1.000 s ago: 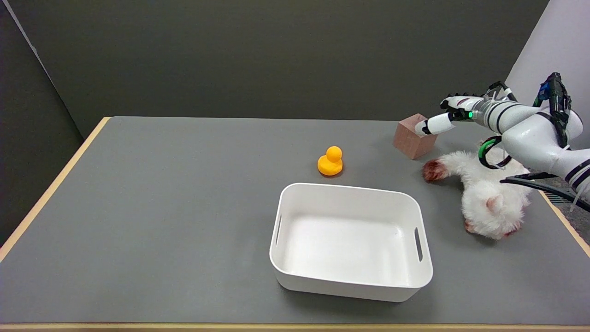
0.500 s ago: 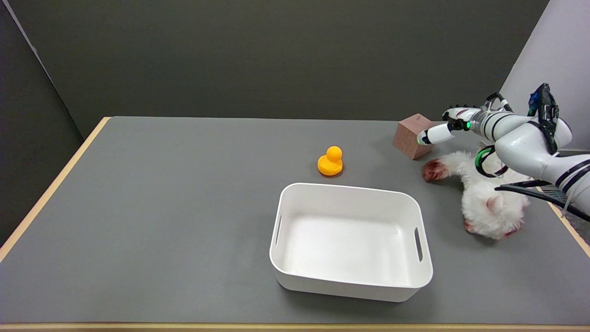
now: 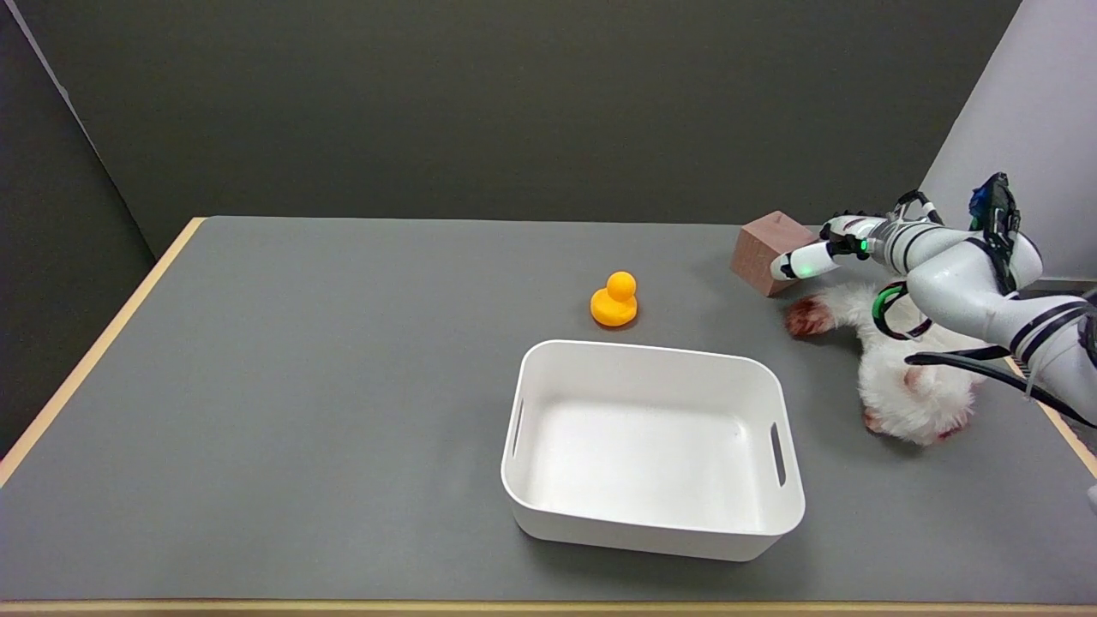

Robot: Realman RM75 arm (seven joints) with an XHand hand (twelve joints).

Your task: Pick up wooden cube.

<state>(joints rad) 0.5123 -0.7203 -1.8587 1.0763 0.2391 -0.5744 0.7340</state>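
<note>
Touching cube (image 3: pixel 765 251), hand (image 3: pixel 836 244) right.

Grey tabletop (image 3: pixel 300 411) in a dark-walled corner, even indoor light.

Matte grey surface with a pale wood edge strip (image 3: pixel 86 360) showing along the left side, the near side and at the lower right. Behind it a flat dark grey back wall (image 3: pixel 514 103), plain, no windows in view. A darker panel (image 3: pixel 51 240) angles in at the left, meeting the back wall along a slanted seam. At the upper right a lighter, pale grey wall (image 3: pixel 1028 111) slopes in. Light is soft and diffuse; shadows on the tabletop are faint and short. Floor not visible.
</note>
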